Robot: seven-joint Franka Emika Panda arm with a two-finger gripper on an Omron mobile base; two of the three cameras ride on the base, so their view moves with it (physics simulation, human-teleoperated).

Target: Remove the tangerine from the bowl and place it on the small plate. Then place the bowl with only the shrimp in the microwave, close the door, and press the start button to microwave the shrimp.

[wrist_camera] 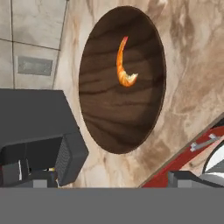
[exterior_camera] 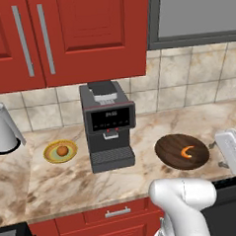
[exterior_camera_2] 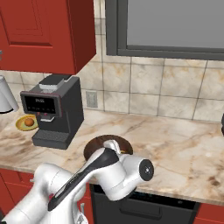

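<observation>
Whether the hand is spread cannot be told; the bowl [wrist_camera: 122, 78] holds the shrimp [wrist_camera: 123, 65] alone.

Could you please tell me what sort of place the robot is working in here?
A home-style kitchen, rendered in simulation: a marble-look counter under red cabinets, a tiled backsplash, and a black coffee machine standing beside a wooden bowl holding a shrimp.

Both base views overlook the counter [exterior_camera: 69, 177]; the hand view looks closely down at the bowl [wrist_camera: 109, 118].
</observation>
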